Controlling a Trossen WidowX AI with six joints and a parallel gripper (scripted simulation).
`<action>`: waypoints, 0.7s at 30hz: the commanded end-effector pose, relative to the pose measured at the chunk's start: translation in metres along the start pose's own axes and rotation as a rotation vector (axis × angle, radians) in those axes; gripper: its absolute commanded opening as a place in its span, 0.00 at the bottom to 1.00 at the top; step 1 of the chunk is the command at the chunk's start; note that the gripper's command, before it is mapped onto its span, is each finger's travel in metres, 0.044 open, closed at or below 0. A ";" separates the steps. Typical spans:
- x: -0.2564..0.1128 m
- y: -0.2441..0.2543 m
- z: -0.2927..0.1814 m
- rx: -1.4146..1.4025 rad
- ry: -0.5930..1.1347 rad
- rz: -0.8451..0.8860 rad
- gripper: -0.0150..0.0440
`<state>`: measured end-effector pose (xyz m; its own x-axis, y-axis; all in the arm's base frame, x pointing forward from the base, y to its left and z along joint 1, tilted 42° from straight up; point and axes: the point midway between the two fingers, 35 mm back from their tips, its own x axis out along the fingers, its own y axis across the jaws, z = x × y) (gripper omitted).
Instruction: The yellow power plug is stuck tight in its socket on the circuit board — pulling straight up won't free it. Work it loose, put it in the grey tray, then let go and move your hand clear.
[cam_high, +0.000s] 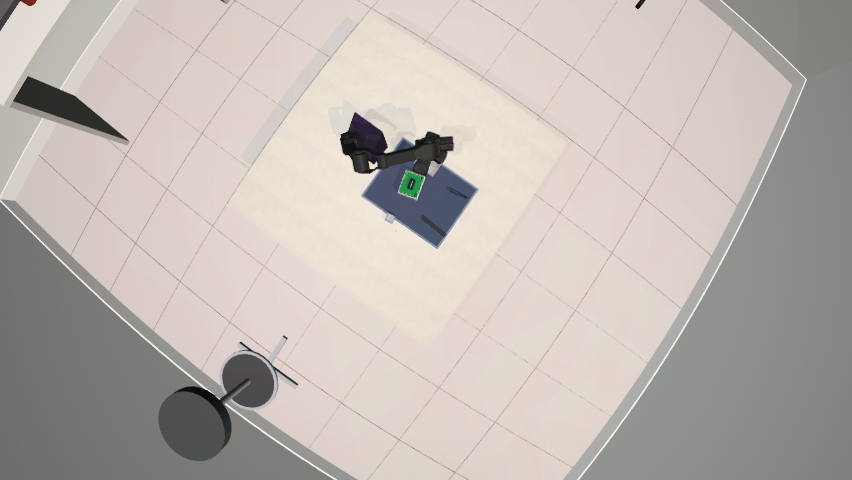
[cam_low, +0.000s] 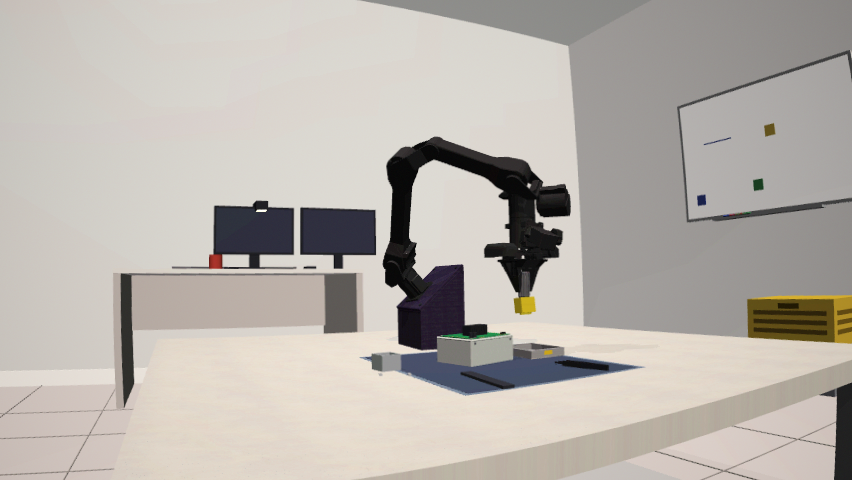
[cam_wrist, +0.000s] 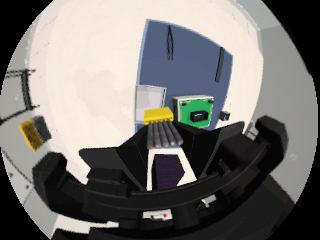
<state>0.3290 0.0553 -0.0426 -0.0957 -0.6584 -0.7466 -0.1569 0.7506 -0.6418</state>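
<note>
Yellow plug aloft, out of its socket

The jaws (cam_low: 524, 292) pinch the yellow plug (cam_low: 524, 305) (cam_wrist: 158, 116) in the air, above the surface (cam_low: 286, 411). The grey tray (cam_low: 559, 352) (cam_wrist: 149, 104), low-walled, shows no plug inside. Beside it, the circuit board (cam_high: 418, 192) (cam_low: 492, 335) (cam_wrist: 188, 106) tops a pale box (cam_low: 475, 350); its black socket (cam_high: 411, 184) (cam_low: 474, 329) (cam_wrist: 199, 116) stands vacant.

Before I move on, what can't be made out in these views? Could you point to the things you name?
- Plug (cam_low: 524, 305) (cam_wrist: 158, 115) in the top view: hidden beneath the arm.
- Plug's underside contacts: not discernible in exterior.
- Tray (cam_low: 539, 350) (cam_wrist: 150, 103) (cam_high: 434, 169): mostly hidden by the arm, top view.
- Socket's inside (cam_low: 475, 329) (cam_wrist: 199, 116) (cam_high: 411, 184): too small in wrist and top.
</note>
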 end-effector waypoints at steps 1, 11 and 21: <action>-0.003 0.015 0.004 0.002 -0.005 0.005 0.25; -0.003 0.017 0.004 0.002 -0.005 0.005 0.25; 0.031 0.017 0.004 0.002 -0.005 0.004 0.25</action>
<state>0.3304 0.0578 -0.0675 -0.0881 -0.6508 -0.7541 -0.1499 0.7571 -0.6359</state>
